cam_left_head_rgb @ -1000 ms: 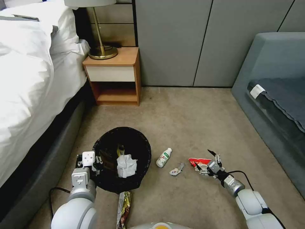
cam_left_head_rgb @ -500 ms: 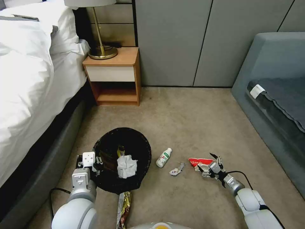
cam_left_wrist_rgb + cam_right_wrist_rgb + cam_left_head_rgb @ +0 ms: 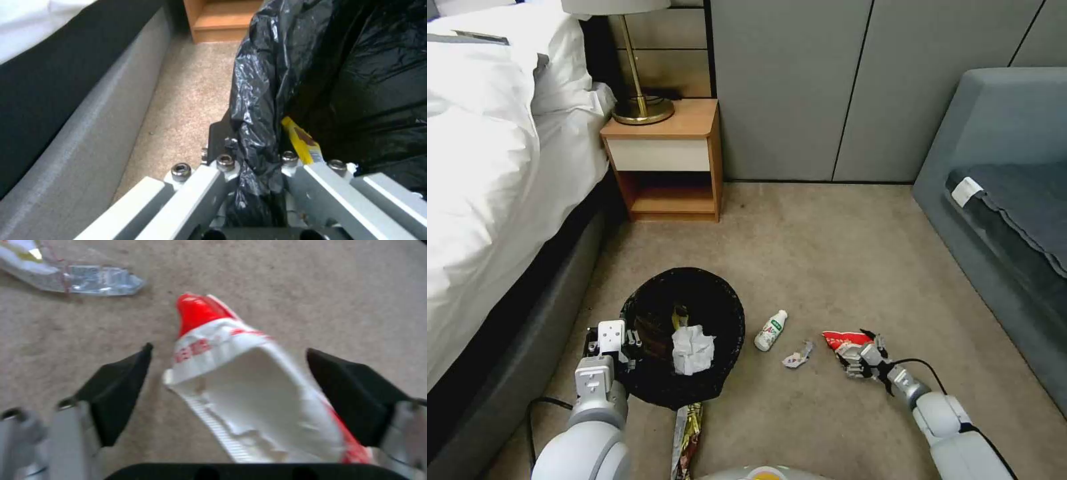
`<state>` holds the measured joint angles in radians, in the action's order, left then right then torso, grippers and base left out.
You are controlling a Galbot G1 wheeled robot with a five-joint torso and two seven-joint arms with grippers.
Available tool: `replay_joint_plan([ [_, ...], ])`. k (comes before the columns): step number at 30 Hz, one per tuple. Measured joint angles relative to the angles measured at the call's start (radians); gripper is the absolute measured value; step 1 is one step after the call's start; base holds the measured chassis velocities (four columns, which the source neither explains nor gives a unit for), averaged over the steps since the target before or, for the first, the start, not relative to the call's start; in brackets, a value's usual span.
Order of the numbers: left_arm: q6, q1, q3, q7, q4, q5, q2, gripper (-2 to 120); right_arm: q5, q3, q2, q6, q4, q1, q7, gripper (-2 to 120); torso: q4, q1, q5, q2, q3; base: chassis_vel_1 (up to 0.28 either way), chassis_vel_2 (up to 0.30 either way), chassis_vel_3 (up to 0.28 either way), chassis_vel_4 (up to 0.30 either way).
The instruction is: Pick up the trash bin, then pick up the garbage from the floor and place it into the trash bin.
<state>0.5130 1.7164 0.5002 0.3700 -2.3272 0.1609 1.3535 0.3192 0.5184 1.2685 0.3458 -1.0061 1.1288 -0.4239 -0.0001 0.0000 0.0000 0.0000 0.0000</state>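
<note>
- Red-white wrapper (image 3: 842, 339) flat on carpet, right of the white bottle (image 3: 771, 330) and a small foil scrap (image 3: 798, 356).
- Right gripper (image 3: 862, 353) low over it, jaws open, one finger each side of the wrapper (image 3: 249, 386), not pinched.
- Trash bin (image 3: 684, 333) near the bed (image 3: 487, 180); tissue (image 3: 692, 348) inside.
- Left gripper (image 3: 610, 343) clamped on bin's rim, black liner (image 3: 253, 133) between its fingers.
- Gold wrapper (image 3: 687, 433) on floor, touching the bin's near side.

bin liner (image 3: 267, 83): glossy crinkled black plastic | wrapper (image 3: 249, 383): shiny red-white film | carpet (image 3: 827, 240): matt, rough | nightstand (image 3: 670, 137): smooth wood
</note>
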Motion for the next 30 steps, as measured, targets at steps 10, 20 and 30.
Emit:
replay_joint_plan([
  [10,-0.003,0.009,-0.001,0.0,-0.007,-0.007,0.004,0,-0.011,-0.01,0.012,0.009,0.039,-0.016,0.003,43,0.0,0.0,-0.0004,0.0,0.0,0.0,0.0,0.0,0.0],
  [20,-0.003,0.002,0.0,0.0,-0.009,-0.005,0.003,0,-0.025,-0.012,0.014,0.012,0.04,-0.017,0.012,6,0.0001,0.0,0.0,0.0,0.0,0.0,0.0,0.0,0.0],
  [30,-0.001,-0.012,-0.002,0.0,0.001,0.003,0.0,0,-0.078,-0.015,0.011,0.02,-0.005,-0.005,0.063,0,0.0001,0.0,0.0001,0.0,0.0,0.0,0.0,0.0,0.0],
])
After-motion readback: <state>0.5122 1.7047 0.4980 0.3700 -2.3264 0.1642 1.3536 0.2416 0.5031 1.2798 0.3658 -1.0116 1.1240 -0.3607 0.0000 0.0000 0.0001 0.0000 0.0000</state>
